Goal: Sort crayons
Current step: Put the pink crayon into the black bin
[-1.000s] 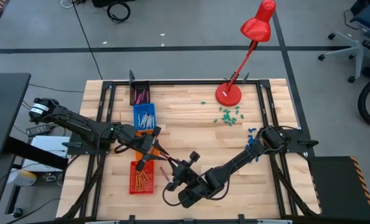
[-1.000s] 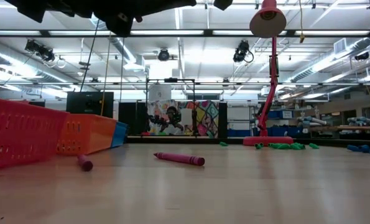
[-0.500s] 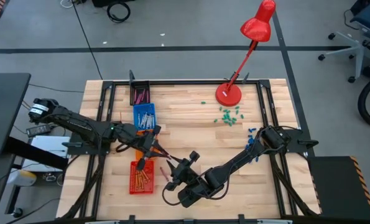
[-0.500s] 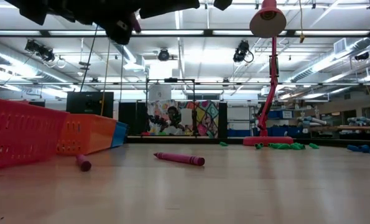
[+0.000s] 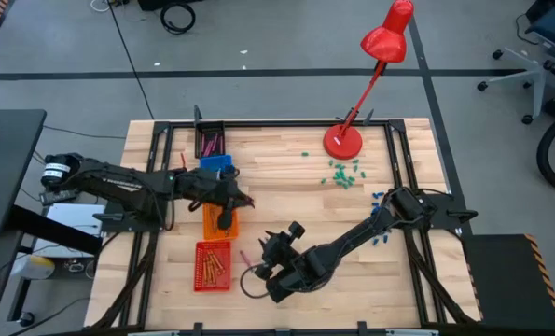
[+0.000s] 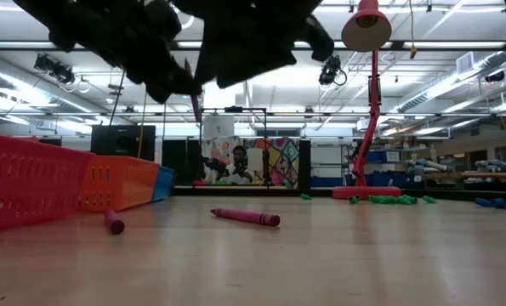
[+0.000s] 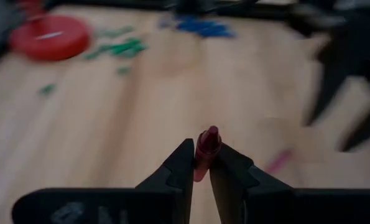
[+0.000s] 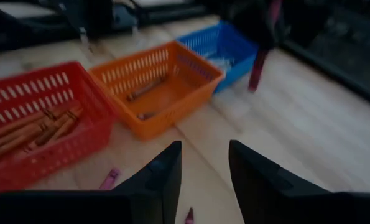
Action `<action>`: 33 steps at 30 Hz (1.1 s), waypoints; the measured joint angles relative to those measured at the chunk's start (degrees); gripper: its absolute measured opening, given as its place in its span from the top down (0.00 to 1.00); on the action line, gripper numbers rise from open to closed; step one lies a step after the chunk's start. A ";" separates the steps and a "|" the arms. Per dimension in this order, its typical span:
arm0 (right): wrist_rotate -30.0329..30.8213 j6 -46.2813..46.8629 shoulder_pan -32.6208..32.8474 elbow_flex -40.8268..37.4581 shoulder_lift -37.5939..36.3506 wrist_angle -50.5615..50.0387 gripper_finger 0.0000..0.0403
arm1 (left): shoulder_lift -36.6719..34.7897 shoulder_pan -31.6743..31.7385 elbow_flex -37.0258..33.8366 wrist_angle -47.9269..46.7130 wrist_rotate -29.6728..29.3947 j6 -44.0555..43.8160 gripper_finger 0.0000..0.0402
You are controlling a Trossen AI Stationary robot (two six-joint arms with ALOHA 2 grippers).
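Baskets sit in a row on the left side of the pale wooden table (image 5: 286,196). The red plastic basket (image 8: 29,134) holds a bunch of orange crayons (image 8: 23,134) lying side by side. Next to it, the orange plastic basket (image 8: 157,87) has only a couple of dark crayons on its floor. The blue plastic basket (image 8: 225,46) comes after that, and what is inside it is hard to make out. A small black tray (image 5: 209,142) at the far edge of the table holds some pink sticks.

The left gripper (image 7: 201,163) hangs over the orange basket. Its jaws are pressed tight on a dark pink crayon (image 7: 204,149), which points out past the fingertips.

The right gripper (image 8: 203,165) is near the front of the table, beside the red basket. Its jaws are apart and nothing is between them.

Two loose pink crayons lie on the bare wood, one of them closer to the red basket.

A red desk lamp (image 5: 344,140) stands at the back, with small green bits (image 5: 342,174) and blue bits (image 5: 378,199) near it.
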 joint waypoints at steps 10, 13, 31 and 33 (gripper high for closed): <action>-6.31 0.83 -1.34 0.00 0.00 -0.90 0.66 | 0.00 11.28 0.00 -7.68 -11.46 0.04 0.87; -6.31 0.43 -1.33 0.00 0.00 -0.92 0.66 | 0.00 15.56 0.00 -8.66 -11.87 1.25 0.86; -6.31 0.25 -1.33 0.00 0.00 -0.97 0.66 | -0.04 40.88 0.00 -11.33 -12.41 3.08 0.86; -6.31 0.25 -1.33 0.00 0.00 -0.97 0.66 | -0.04 42.87 0.00 -11.46 -10.91 2.98 0.86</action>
